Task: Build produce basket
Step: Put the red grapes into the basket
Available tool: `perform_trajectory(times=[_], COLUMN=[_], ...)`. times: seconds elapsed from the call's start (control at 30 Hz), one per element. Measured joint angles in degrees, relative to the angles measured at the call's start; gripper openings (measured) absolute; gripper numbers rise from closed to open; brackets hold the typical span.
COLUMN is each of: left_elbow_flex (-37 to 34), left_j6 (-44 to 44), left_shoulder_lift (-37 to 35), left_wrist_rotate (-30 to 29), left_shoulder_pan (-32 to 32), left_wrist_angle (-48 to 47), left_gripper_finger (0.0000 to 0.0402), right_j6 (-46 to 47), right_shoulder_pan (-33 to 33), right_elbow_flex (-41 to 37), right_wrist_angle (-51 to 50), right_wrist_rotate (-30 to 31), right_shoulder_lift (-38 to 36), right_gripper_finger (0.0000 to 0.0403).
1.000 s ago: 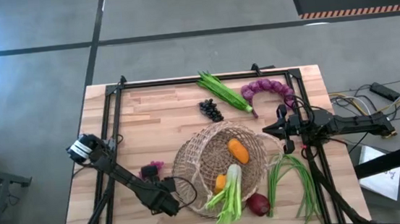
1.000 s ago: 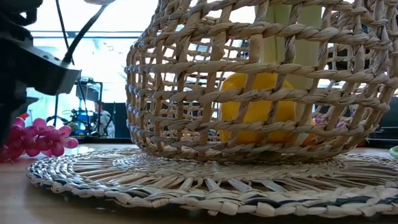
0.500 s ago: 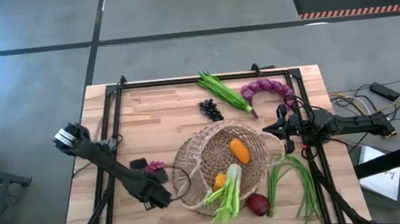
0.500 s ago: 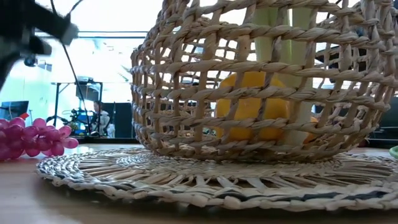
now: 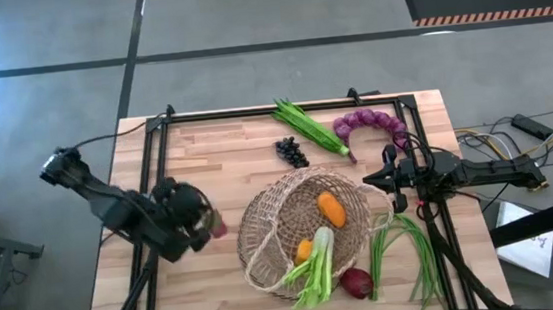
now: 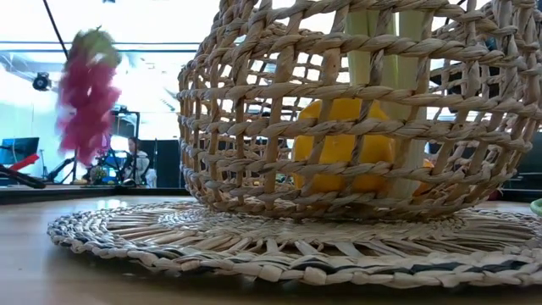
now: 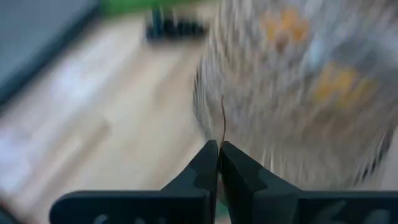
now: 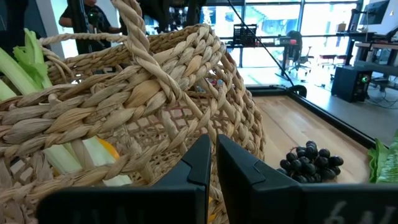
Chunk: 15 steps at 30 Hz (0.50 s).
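The basket [image 5: 303,223] stands upright at mid counter [image 5: 227,159], with peppers [image 5: 329,209] and leek [image 5: 316,267] inside. Left of it the left pincer [image 5: 202,222] lifts pink grapes [image 6: 87,100]. Dark grapes [image 5: 291,152], a leafy green bunch and the onion string [image 5: 369,123] lie behind; beans [image 5: 410,249] and red onion [image 5: 357,283] at right.

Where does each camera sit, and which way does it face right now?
High: overhead, looking straight down on the wooden table; both dark arms show.
Low: at table-top height, level into the large tan woven wicker basket; no hand shows.
Left wrist: behind the left hand, facing the basket.
Right wrist: behind the right hand, facing the basket's rim and the dark grape cluster.
Shared: high and low both see the pink grape bunch hanging from the left hand.
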Motion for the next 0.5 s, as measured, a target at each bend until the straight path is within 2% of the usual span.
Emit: perform_trajectory(times=[0.1,0.2,0.5], left_elbow_flex=[4.61,8.73,11.90], left_j6=[6.12,17.68,67.61], left_shoulder_lift=[-0.34,0.53,5.33], left_wrist_rotate=[-6.70,-10.23,-10.39], left_shoulder_pan=[0.00,0.13,0.79], left_wrist_angle=[3.80,13.36,63.08], left_gripper_finger=[0.0000,0.0000,0.0000], right_j6=[0.10,-0.03,-0.03], right_shoulder_pan=[-0.02,-0.02,0.00], right_elbow_flex=[0.02,-0.01,0.00], right_wrist_angle=[0.00,0.00,0.00], right_wrist_rotate=[0.00,-0.02,0.00], right_shoulder_lift=[0.00,0.00,0.00], right_gripper_finger=[0.0018,0.0018,0.0018])
